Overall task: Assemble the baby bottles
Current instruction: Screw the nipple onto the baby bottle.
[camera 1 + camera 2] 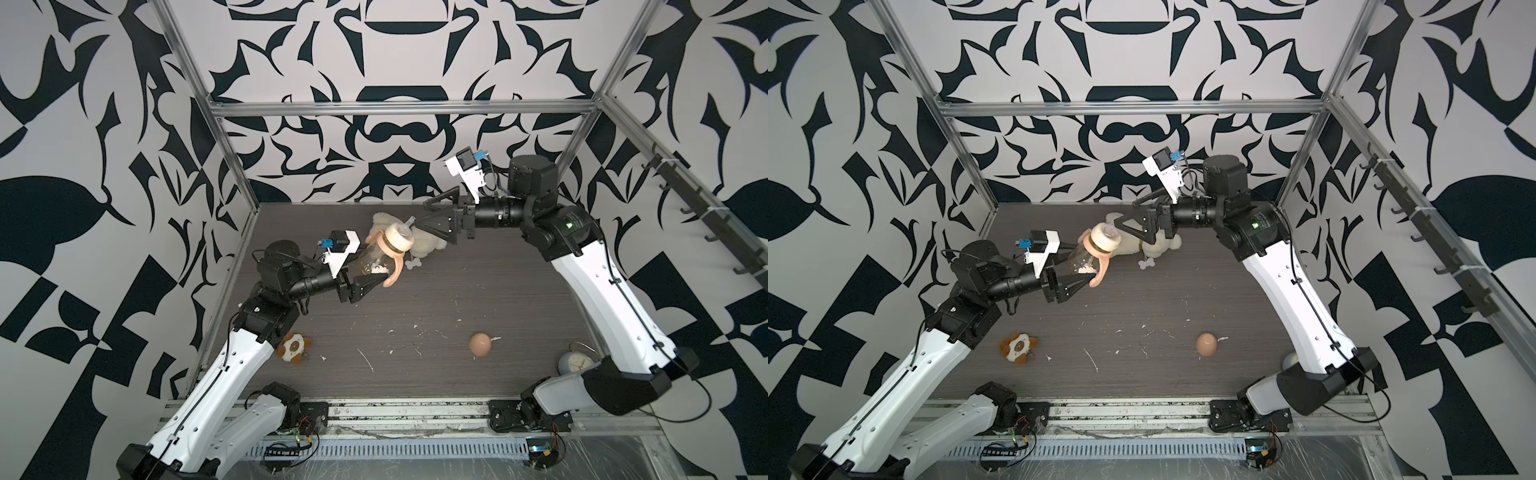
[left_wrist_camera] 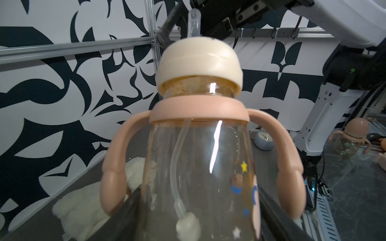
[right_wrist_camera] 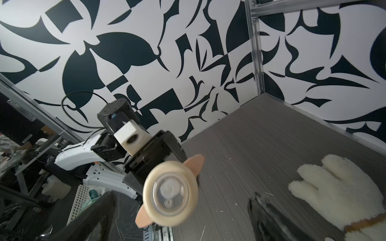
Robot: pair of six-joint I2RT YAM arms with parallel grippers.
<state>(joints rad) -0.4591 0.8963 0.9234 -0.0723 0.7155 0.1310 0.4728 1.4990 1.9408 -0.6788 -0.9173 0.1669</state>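
White shells on left arm (image 1: 232, 365) and right arm (image 1: 602, 299), black joints, black cables (image 1: 615, 282) clipped along shells, black triangular-fingered left hand (image 1: 374, 271) and right hand (image 1: 420, 215), white wrist cameras (image 1: 343, 245) with blue plugs (image 1: 326, 242), black bases (image 1: 505, 415) on the metal rail (image 1: 407, 409).

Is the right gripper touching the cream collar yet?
Apart. Right wrist view: cream collar sits between open fingers of the right gripper, gaps both sides.

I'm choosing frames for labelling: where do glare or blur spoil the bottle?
Left wrist view: a white glare streak runs down the bottle, and the cream collar is soft. Right wrist view: the collar is blurred. Both top views: evenly lit, no strong glare.
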